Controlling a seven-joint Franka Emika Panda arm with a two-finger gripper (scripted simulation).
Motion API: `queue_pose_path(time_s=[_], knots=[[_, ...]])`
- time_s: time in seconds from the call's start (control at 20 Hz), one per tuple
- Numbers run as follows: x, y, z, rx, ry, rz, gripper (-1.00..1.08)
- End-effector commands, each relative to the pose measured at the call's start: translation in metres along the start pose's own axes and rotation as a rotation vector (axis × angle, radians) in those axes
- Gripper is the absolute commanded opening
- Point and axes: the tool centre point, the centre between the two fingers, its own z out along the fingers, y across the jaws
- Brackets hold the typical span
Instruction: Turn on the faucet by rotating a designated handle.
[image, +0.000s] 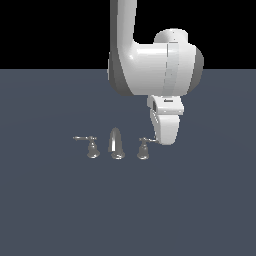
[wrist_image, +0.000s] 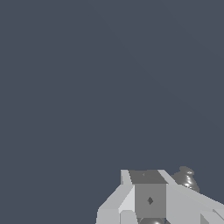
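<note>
The faucet is a small chrome set on the dark floor. Its tapered spout (image: 116, 144) stands between two handles. The handle (image: 144, 149) at the exterior view's right has a flared base and a thin lever (image: 150, 139) reaching right. My gripper (image: 163, 141) hangs at that lever's tip, and the white hand hides the fingertips there. In the wrist view the gripper (wrist_image: 148, 174) looks like one block with no gap between its fingers. A chrome handle top (wrist_image: 186, 178) shows just beside them. I see nothing held.
The twin handle (image: 92, 148), with its lever pointing to the exterior view's left, stands on the far side of the spout. The thick white arm (image: 150, 65) comes down from above, behind the faucet. The flat grey-blue floor (image: 60, 210) spreads all around.
</note>
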Motion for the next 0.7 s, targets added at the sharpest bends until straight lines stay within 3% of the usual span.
queue_pose_path(time_s=[0.0, 0.55, 0.65], knots=[[-0.001, 0.006, 0.000, -0.002, 0.000, 0.001, -1.00], [-0.005, 0.046, 0.000, -0.008, 0.001, 0.011, -1.00], [0.001, 0.040, 0.001, -0.001, 0.003, 0.020, -1.00]])
